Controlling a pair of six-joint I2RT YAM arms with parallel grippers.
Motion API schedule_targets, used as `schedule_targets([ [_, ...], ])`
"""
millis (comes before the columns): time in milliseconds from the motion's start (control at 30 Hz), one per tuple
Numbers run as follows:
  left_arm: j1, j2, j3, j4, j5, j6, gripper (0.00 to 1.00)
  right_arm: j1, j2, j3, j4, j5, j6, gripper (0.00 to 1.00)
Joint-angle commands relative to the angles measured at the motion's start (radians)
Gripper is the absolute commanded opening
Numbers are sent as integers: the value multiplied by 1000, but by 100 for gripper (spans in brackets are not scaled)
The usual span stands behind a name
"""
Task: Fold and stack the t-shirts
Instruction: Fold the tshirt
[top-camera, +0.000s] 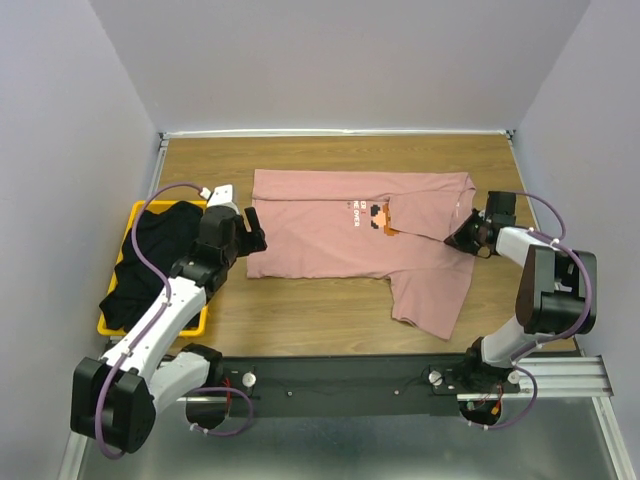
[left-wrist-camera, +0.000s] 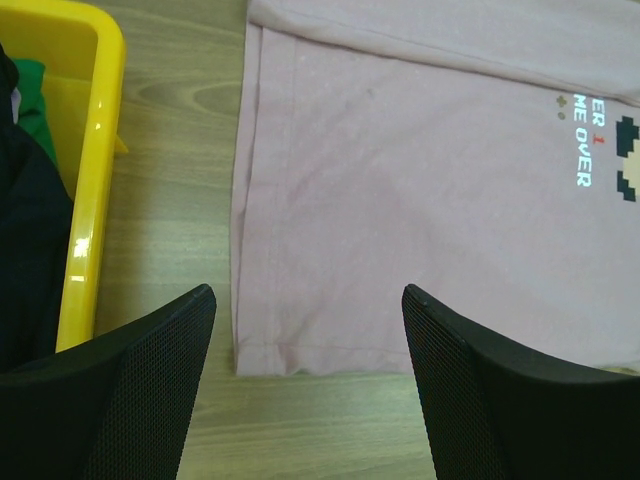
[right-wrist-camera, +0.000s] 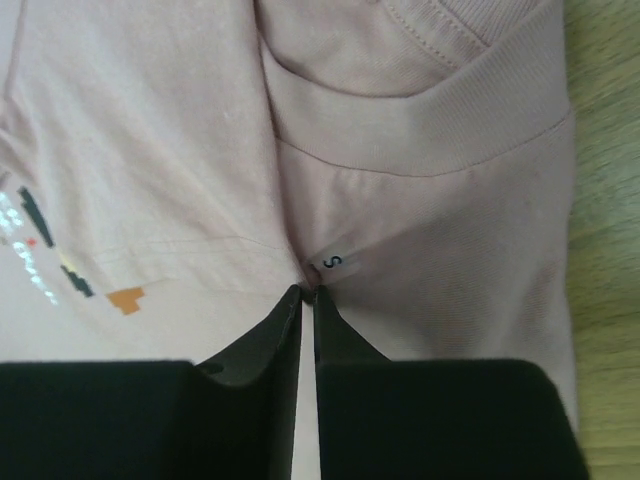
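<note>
Since the pink t-shirt (top-camera: 350, 235) lies flat mid-tabletop (top-camera: 300, 320) from above, it's light, floppy cloth best pinched at edges. Left wrist view: left tool (left-wrist-camera: 305, 330) gapes wide, holding nothing, over the hem corner. Right wrist view: right tool (right-wrist-camera: 308, 292) looks pinched shut, probably on a fold below the collar.

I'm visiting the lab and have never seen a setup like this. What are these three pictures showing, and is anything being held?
The wide picture looks down from above on two robot arms bolted at the table's near edge. The other two come from small cameras on each arm's wrist, so you see its own black fingers. A dusty-pink t-shirt with a pixel-art face lies spread on the wood. At the left, a yellow basket holds a black t-shirt and something green. The left gripper hovers open over the pink shirt's bottom corner, holding nothing. The right gripper is pinched shut on the pink fabric just below the collar, by the size tag.
</note>
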Motion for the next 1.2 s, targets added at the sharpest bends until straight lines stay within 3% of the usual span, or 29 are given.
schedule_targets([
  [0, 0, 30, 31, -84, -47, -64, 83, -8, -21, 25, -63, 53, -64, 22],
  [33, 0, 39, 37, -107, -49, -75, 83, -8, -27, 29, -85, 53, -81, 32],
  [233, 0, 98, 41, -153, -37, -108, 83, -8, -136, 39, -143, 66, -101, 45],
  [433, 0, 179, 62, -240, -29, -125, 81, 9, -228, 5, -155, 78, -117, 46],
  [667, 0, 280, 56, -247, -21, -156, 66, 45, -277, -24, -152, 76, -130, 47],
  [1167, 0, 415, 36, -182, -58, -219, 58, 52, -300, -53, -123, 67, -132, 47],
])
